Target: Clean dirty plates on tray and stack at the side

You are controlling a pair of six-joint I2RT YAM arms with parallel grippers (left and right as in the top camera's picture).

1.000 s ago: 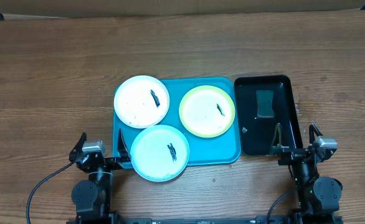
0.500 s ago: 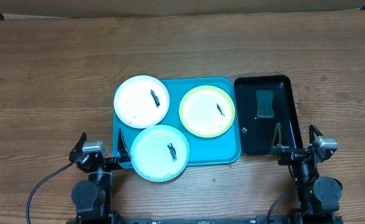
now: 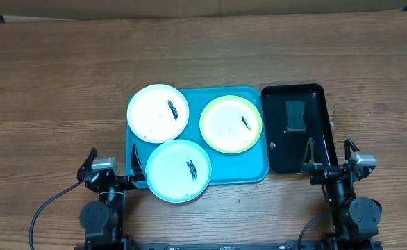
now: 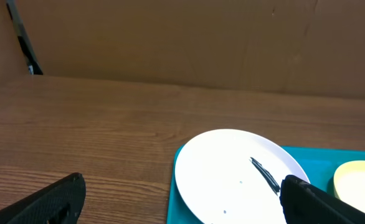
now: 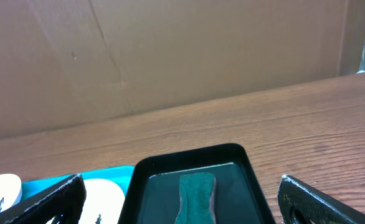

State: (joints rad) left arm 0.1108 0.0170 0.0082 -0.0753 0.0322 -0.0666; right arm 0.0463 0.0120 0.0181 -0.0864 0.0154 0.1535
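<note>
Opening step, I reckon: my left gripper [image 3: 113, 167] and right gripper [image 3: 328, 163] sit at bottom frame, jaws spread wide, both empty. Three smeared plates [image 3: 178, 170] lie mid-frame on the tray [image 3: 239, 167]. Next, right should fetch the sponge [image 3: 295, 115] from the black tray [image 3: 318, 94].

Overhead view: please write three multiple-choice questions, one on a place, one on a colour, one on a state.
1. The sponge lies: A) on the table B) in the black tray C) on a box.
2. The plate beside the black tray has a rim that is: A) green B) red C) black.
3. The left gripper is: A) shut on a cloth B) shut, empty C) open.
Answers: 1 B, it rests on that tray's floor. 2 A, a yellow-green ring shows. 3 C, its jaws stand wide apart.
</note>
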